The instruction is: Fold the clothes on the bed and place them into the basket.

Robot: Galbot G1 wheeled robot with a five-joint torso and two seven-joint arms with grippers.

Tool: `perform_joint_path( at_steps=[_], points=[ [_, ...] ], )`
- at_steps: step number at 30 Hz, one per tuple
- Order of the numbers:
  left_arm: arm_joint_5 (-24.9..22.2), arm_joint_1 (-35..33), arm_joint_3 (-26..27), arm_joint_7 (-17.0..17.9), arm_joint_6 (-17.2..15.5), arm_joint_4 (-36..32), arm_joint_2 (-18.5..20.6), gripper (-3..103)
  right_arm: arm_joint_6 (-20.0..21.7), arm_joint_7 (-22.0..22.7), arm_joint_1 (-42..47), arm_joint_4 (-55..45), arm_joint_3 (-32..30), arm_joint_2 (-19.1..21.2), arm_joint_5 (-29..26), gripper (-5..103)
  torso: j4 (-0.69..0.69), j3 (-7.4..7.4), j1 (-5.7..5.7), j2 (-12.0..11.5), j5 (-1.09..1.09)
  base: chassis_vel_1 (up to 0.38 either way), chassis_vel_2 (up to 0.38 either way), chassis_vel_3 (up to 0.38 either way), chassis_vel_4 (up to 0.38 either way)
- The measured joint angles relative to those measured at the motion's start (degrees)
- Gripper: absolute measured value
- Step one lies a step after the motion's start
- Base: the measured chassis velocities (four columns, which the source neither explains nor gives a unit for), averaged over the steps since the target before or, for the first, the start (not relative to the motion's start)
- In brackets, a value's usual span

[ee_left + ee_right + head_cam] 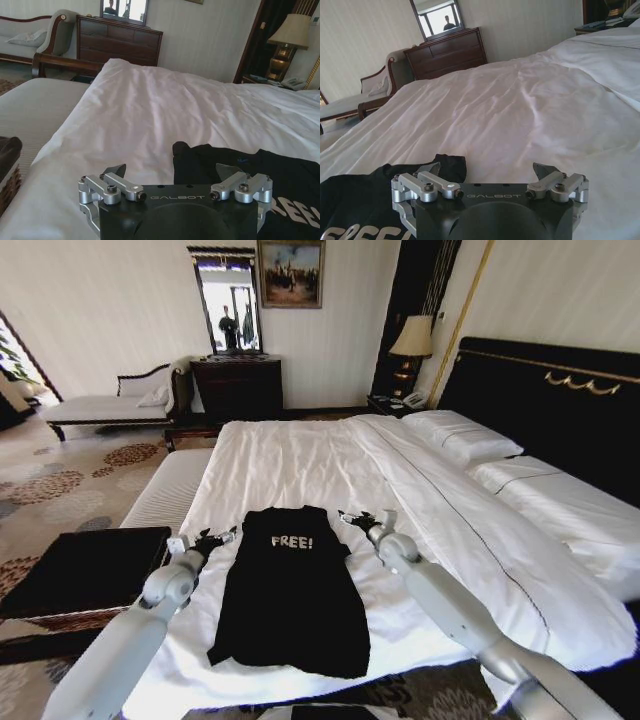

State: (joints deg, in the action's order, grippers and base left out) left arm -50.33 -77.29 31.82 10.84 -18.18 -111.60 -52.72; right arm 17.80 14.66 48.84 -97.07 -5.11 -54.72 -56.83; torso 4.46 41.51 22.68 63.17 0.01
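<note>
The black T-shirt (290,590) with white "FREE!" lettering lies flat, print up, on the white duvet of the bed (300,455) near its foot end. My left gripper (215,538) hovers open just off the shirt's upper left corner, and the left wrist view shows its fingers (116,171) spread wide beside the black fabric (250,165). My right gripper (358,520) is open at the shirt's upper right corner, low over the duvet (520,100), with the fabric (365,200) beside it. The basket (85,570), wicker with a black top, stands on the bench left of the bed.
A white striped bench (170,490) runs along the bed's left side under the basket. Pillows (460,435) and the black headboard (540,390) are to the right. A chaise longue (100,405), a dark dresser (237,388) and a lamp (412,338) line the far wall.
</note>
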Motion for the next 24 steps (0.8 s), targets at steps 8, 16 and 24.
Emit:
perform_joint_path(
  at_steps=[8, 16, 24],
  points=[
    [2.7, -17.9, 13.5, -6.4, 3.7, -6.1, -5.8, 100, 0.5, -3.7, 20.7, -13.2, -15.1, 1.8, 1.0, 100, 0.03, -0.01, -0.01, 0.0, 0.00, 0.000, 0.000, 0.000, 0.000],
    [4.1, -27.9, 15.8, -8.0, 5.4, -10.9, -11.9, 100, 0.5, -7.4, 39.5, -22.9, -24.0, -0.7, 2.9, 100, 0.06, 0.00, -0.01, 0.0, -0.03, 0.000, 0.000, 0.000, 0.000],
    [4.9, -30.9, 15.1, -8.4, 6.9, -10.9, -11.9, 100, 1.1, -7.7, 47.8, -26.3, -24.2, -4.1, 1.5, 100, 0.00, 0.01, 0.01, 0.0, -0.01, 0.000, 0.000, 0.000, 0.000]
  ],
)
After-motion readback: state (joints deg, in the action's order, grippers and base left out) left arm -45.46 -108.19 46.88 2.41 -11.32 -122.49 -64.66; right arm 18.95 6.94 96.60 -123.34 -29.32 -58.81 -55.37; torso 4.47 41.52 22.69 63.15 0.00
